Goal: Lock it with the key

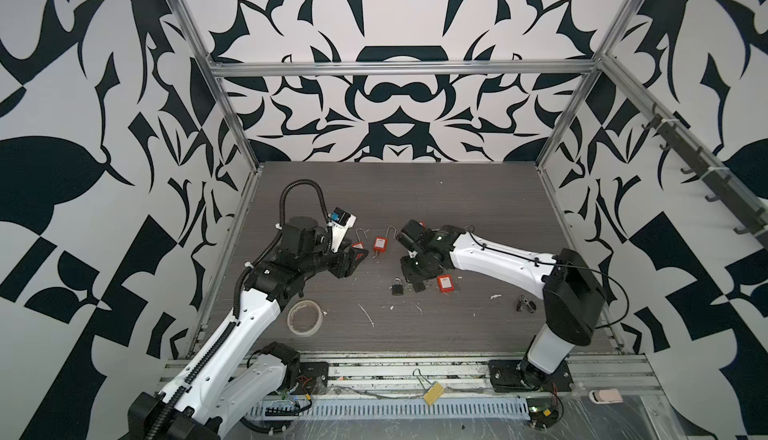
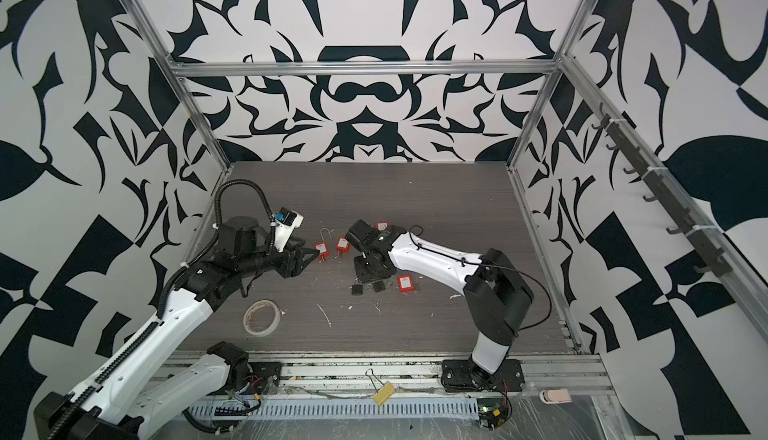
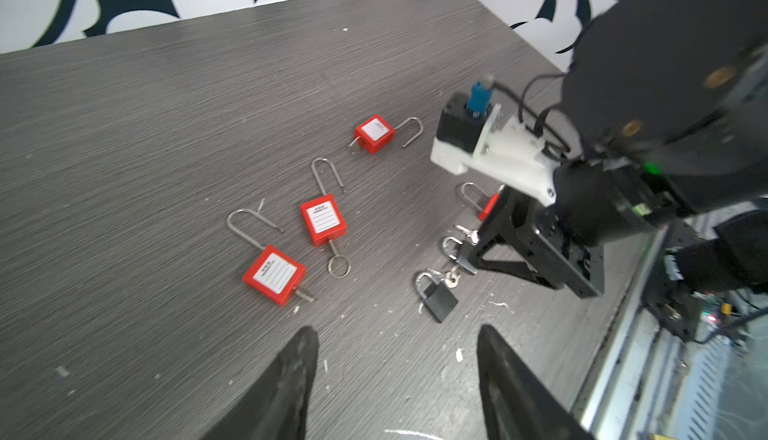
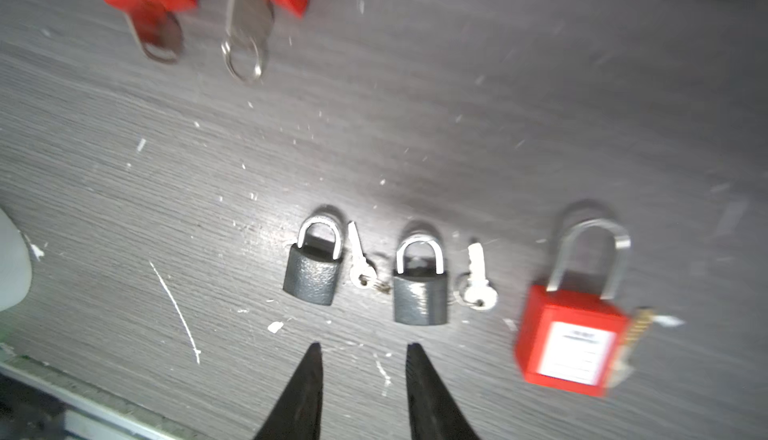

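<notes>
In both top views your left gripper (image 1: 353,260) (image 2: 309,257) hangs high over the table (image 1: 415,193), left of centre, with open red padlocks (image 1: 379,243) (image 1: 357,245) just right of its tip. Your right gripper (image 1: 417,283) points down near the middle. The left black padlock (image 1: 397,286) lies just left of it and the lone red padlock (image 1: 444,283) just right. A tape roll (image 1: 305,317) sits nearer you, on the left.

In the left wrist view your left fingers (image 3: 299,384) stand wide apart with nothing between them. Three open red padlocks (image 3: 274,274) (image 3: 323,220) (image 3: 374,132) lie beyond them, shackles swung free.

In the right wrist view your right fingers (image 4: 307,392) are moderately apart, gripping nothing, over the table beside the black padlocks. The left black padlock (image 4: 313,272) and the right black padlock (image 4: 419,292) both have closed shackles. Each has a small silver key (image 4: 359,259) (image 4: 478,280) lying flat just to its right. Farther right lies the lone red padlock (image 4: 573,334), blurred.
</notes>
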